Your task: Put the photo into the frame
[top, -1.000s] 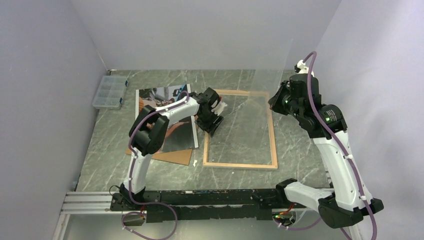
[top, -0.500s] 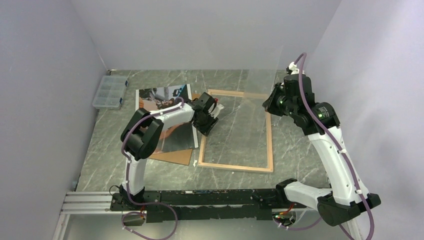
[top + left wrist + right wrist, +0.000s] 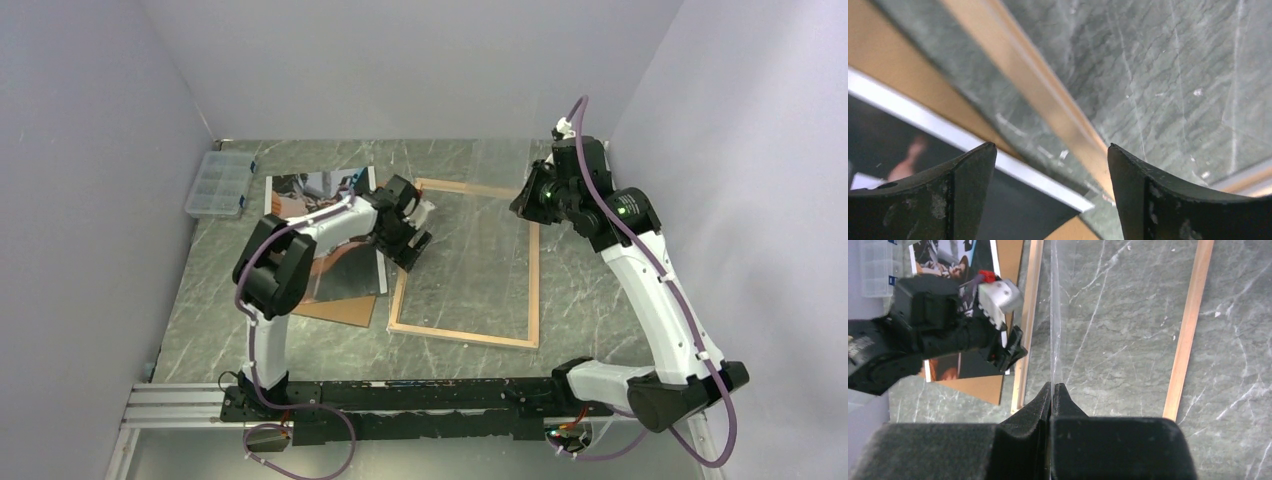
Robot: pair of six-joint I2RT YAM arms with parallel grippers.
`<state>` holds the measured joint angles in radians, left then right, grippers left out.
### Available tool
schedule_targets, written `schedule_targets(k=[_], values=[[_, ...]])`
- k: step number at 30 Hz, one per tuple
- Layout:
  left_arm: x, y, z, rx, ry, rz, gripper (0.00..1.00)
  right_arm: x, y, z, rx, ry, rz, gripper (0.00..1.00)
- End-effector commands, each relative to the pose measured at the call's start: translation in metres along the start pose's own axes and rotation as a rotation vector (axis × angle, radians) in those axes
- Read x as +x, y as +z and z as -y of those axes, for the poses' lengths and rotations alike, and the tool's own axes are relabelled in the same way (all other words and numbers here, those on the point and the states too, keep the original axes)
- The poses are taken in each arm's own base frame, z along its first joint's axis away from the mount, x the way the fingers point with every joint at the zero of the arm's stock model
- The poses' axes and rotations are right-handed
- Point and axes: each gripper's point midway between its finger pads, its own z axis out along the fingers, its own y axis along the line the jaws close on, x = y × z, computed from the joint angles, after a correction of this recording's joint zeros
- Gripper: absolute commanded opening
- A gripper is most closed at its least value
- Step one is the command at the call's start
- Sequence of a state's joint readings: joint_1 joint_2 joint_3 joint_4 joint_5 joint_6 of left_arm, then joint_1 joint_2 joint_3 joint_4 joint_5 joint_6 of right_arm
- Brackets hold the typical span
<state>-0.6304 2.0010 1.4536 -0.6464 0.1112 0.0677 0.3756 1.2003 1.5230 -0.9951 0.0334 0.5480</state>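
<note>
I see a green marbled counter boxed in by plain pale lilac walls at 9, 12 and 3 o'clock. A clear compartment box sits in the counter's 10 o'clock corner.

The frame lies flat mid-counter, wood rim up and turned slightly askew. The photo lies flat at the frame's 9 o'clock, just beside it, on top of a brown backing panel that pokes out at the photo's 5 o'clock corner.

My left tool is low over the frame's 9 o'clock rail with its fingers spread apart. I cannot tell whether they touch the rail. My right tool, at the frame's 1 o'clock, is clamped on the edge of a clear pane held upright above the frame.
</note>
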Motion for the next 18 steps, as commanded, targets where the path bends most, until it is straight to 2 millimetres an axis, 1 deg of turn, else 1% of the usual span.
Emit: schedule_targets(k=[1, 4, 7, 10, 12, 13, 14, 15, 17, 18], values=[[-0.039, -0.089, -0.017, 0.074, -0.094, 0.165, 0.90, -0.031, -0.015, -0.025, -0.091, -0.012, 0.075, 0.00], [-0.043, -0.129, -0.032, 0.115, -0.150, 0.237, 0.94, -0.036, -0.019, -0.043, -0.162, -0.001, 0.057, 0.00], [-0.040, -0.156, -0.048, 0.114, -0.187, 0.293, 0.94, -0.043, -0.026, -0.068, -0.265, 0.021, 0.046, 0.00], [-0.033, -0.171, -0.065, 0.094, -0.236, 0.331, 0.94, -0.048, -0.041, -0.103, -0.426, 0.023, 0.034, 0.00], [-0.026, -0.174, -0.078, 0.070, -0.281, 0.340, 0.94, -0.047, -0.057, -0.131, -0.596, 0.029, 0.011, 0.00], [-0.023, -0.174, -0.085, 0.058, -0.303, 0.342, 0.94, -0.045, -0.063, -0.139, -0.655, 0.039, 0.003, 0.00], [-0.019, -0.174, -0.091, 0.051, -0.321, 0.342, 0.94, -0.042, -0.066, -0.143, -0.686, 0.043, -0.004, 0.00], [-0.015, -0.173, -0.097, 0.044, -0.338, 0.340, 0.94, -0.039, -0.063, -0.141, -0.685, 0.042, -0.008, 0.00], [-0.008, -0.171, -0.107, 0.023, -0.352, 0.331, 0.94, -0.029, -0.044, -0.126, -0.627, 0.048, -0.020, 0.00], [-0.005, -0.170, -0.110, 0.015, -0.353, 0.325, 0.94, -0.019, -0.030, -0.117, -0.610, 0.061, -0.047, 0.00]])
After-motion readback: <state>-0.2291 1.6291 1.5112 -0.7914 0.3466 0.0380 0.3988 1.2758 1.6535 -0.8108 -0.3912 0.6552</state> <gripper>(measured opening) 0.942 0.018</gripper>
